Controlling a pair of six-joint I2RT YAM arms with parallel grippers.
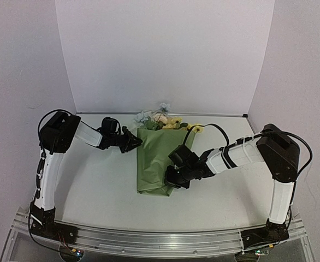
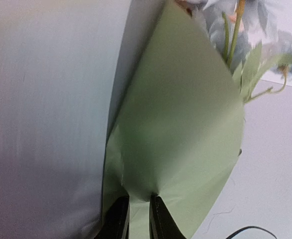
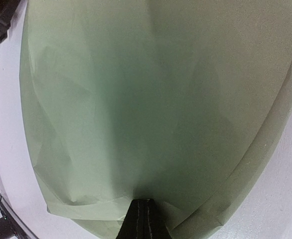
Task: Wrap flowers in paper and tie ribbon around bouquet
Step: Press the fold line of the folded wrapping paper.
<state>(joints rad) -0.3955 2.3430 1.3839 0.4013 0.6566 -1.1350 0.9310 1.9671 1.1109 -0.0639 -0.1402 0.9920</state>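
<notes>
The olive-green paper [image 1: 153, 158] lies folded over the flowers [image 1: 163, 121] as a long flat bundle on the white table. Pale blue, pink and yellow blooms stick out past its far end. My left gripper [image 1: 136, 143] is at the paper's far left corner. In the left wrist view its jaws [image 2: 139, 200] stand a little apart with a puckered fold of paper [image 2: 186, 124] between them, and blue blooms [image 2: 245, 30] show beyond. My right gripper [image 1: 170, 178] is shut at the near right corner, its tip [image 3: 147, 203] pressed against the paper [image 3: 146, 99]. The ribbon is out of view.
White backdrop walls close in the table at the back and both sides. An aluminium rail [image 1: 160, 240] carrying the arm bases runs along the near edge. A black cable [image 1: 217, 129] arcs over the right arm near the yellow blooms.
</notes>
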